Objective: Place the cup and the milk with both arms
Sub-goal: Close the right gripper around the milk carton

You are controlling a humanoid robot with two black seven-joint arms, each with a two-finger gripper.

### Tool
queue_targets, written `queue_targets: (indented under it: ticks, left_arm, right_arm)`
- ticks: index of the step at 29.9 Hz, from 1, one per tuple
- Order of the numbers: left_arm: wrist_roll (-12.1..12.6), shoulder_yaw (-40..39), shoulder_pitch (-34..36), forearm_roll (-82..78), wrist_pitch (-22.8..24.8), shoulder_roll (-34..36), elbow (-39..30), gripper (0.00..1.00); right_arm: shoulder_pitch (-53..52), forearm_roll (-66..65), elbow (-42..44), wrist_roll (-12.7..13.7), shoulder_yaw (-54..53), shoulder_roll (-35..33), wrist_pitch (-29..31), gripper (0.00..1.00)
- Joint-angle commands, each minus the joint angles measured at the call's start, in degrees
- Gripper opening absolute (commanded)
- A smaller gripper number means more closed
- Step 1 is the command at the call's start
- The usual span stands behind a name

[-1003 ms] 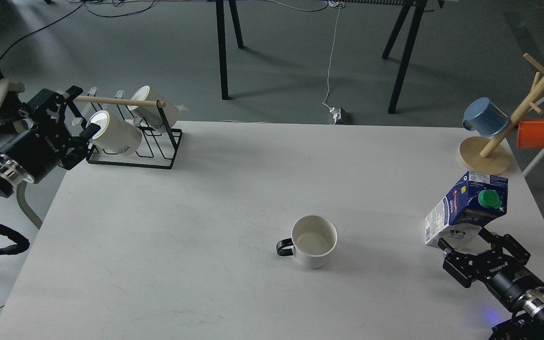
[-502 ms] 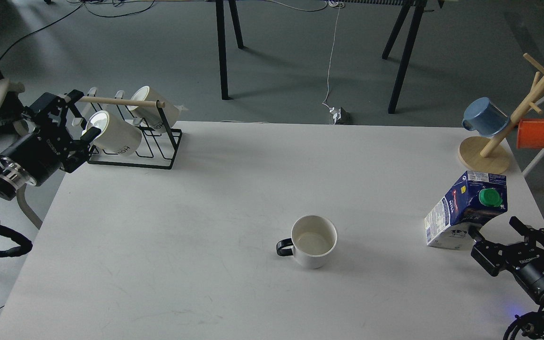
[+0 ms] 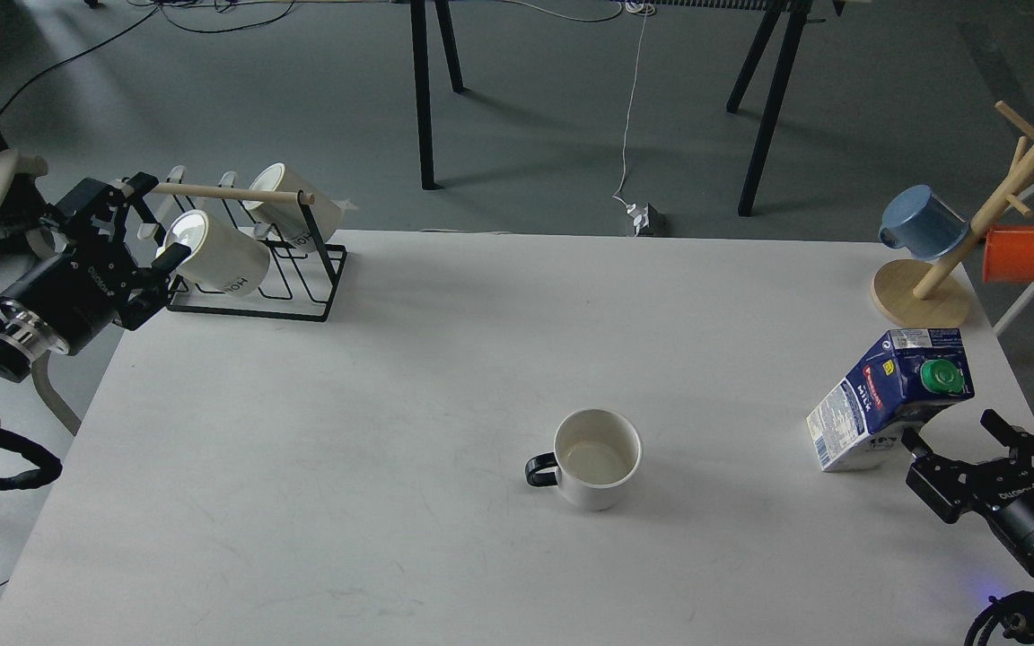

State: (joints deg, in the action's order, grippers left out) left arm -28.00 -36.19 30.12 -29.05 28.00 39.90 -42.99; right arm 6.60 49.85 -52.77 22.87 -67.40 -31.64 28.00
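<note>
The cup [image 3: 596,458], a cream-white mug with a thin black handle on its left, stands upright and empty near the middle of the white table [image 3: 373,395]. The milk [image 3: 892,395], a blue and white carton with a green cap, stands near the table's right edge and looks tilted to the right. My right gripper [image 3: 953,432] is open just below and to the right of the carton's base, with its left finger close to it. My left gripper [image 3: 158,220] is open at the far left, beside the rim of a lettered white mug [image 3: 216,253].
A black wire rack [image 3: 257,301] with a wooden bar holds two lettered white mugs at the back left. A wooden mug tree [image 3: 923,301] at the back right carries a blue mug [image 3: 921,224] and an orange mug [image 3: 1020,254].
My right gripper has drawn back to the right and slightly up, away from the carton's base. The carton's top has shifted slightly right. My left gripper has hardly moved.
</note>
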Motion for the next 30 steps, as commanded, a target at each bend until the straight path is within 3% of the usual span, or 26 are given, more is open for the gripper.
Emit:
queue_targets:
  ticks: [1, 30]
  left_arm:
    - [0.00, 0.07, 0.02, -0.05, 0.00, 0.00, 0.28, 0.99]
    - [0.00, 0.50, -0.51, -0.05, 0.00, 0.00, 1.07, 0.99]
  right_arm:
    - [1.14, -0.19, -1.10, 0.15, 1.13, -0.01, 0.00, 0.99]
    - [-0.53, -0.46, -4.36, 0.07, 3.77, 0.96, 0.00, 0.99]
